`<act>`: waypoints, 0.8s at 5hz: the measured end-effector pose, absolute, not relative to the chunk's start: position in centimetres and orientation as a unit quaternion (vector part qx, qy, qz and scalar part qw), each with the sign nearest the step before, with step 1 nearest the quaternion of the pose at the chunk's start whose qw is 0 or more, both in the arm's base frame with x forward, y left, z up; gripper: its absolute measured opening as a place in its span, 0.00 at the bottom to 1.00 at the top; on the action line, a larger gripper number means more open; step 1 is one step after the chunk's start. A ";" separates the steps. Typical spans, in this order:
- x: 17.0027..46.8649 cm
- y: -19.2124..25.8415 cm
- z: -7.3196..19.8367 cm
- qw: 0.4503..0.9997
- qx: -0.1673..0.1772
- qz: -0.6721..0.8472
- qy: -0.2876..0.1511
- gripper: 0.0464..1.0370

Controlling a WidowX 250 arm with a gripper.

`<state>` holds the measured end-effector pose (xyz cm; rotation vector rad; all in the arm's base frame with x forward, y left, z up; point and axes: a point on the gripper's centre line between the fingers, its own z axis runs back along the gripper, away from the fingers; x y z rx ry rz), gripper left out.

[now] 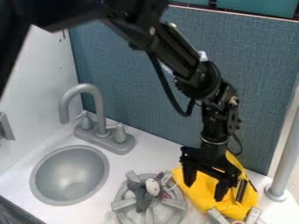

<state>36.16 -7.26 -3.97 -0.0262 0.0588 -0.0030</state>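
1 yellow cloth [203, 187], aslant twd lower-rt

- Seen from the gripper [205, 187], with 12 at the view's top, the blue panel [146, 83] blocks passage at 12 o'clock.
- At 10 o'clock the grey faucet [98, 114] rises in the way; nearer, a strip of white counter [153, 156] leaves room along the panel.
- At 9 o'clock, past more bare counter, the sink bowl [69, 175] lies open from above.
- At 8 o'clock the burner grate [123, 204] and the dark grey item [140, 195] on it obstruct a low pass.
- At 5 o'clock grey prongs [252, 216] stick up.
- At 3 o'clock stands a grey post [285, 159].
- Yellow material [201, 191] bulges directly below and around the fingers.
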 end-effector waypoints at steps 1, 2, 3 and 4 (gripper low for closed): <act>38.9 -7.9 -5.4 1.000 -0.021 -0.007 0.008 0.96; 40.6 -8.3 -6.3 1.000 -0.026 -0.018 -0.002 0.96; 41.9 -7.8 -8.5 0.999 -0.033 -0.022 -0.012 0.96; 42.6 -6.6 -9.9 0.999 -0.030 -0.032 -0.011 0.96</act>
